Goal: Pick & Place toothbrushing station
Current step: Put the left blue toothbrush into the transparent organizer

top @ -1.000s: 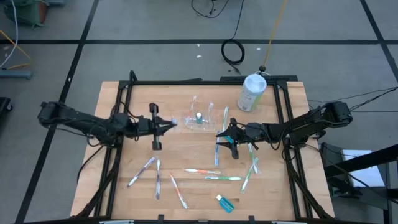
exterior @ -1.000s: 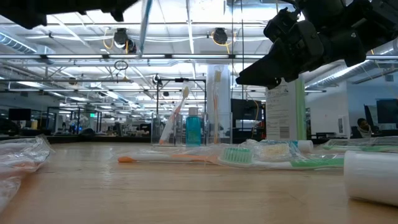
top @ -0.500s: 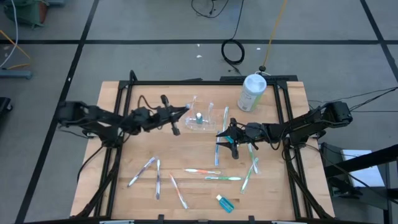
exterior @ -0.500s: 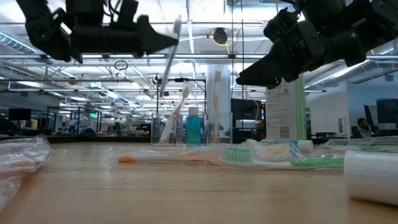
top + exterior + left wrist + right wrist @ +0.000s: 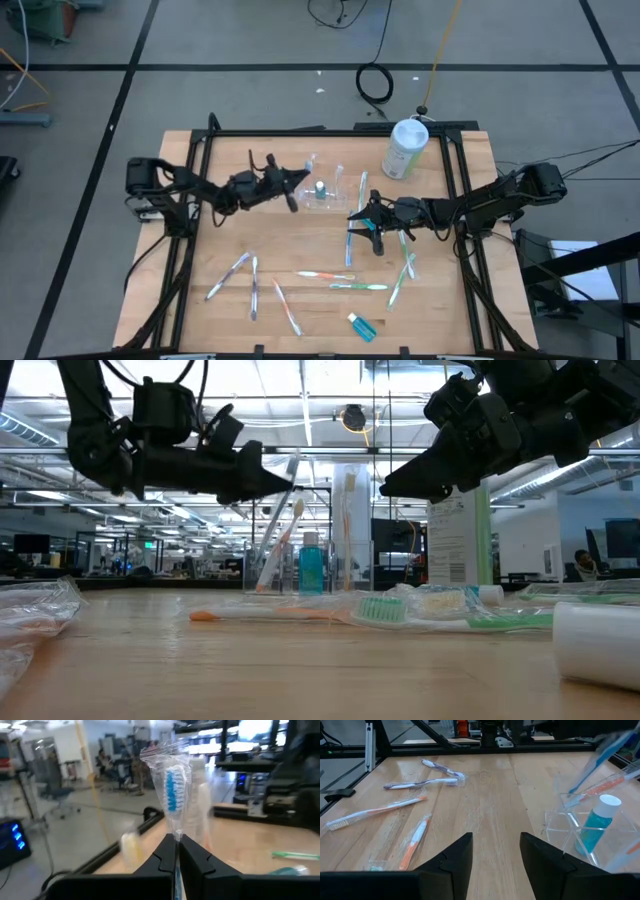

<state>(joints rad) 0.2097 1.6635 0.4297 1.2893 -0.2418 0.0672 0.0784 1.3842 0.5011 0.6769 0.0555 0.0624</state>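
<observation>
At the station's nine o'clock edge, the left gripper [image 5: 292, 184] clenches a wrapped blue-bristled toothbrush [image 5: 172, 795] above the toothbrushing station [image 5: 322, 192]; the right gripper [image 5: 356, 216], at its four o'clock, gapes empty.

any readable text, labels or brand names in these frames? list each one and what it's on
None can be read.
White-and-green canister: dark print on its label, too small and blurred to read.
Blue bottle in the clear holder: no label shows.
Wrapped toothbrush in the shut left gripper: no print visible on the wrapper.
Loose toothbrushes on the table: no lettering legible.
</observation>
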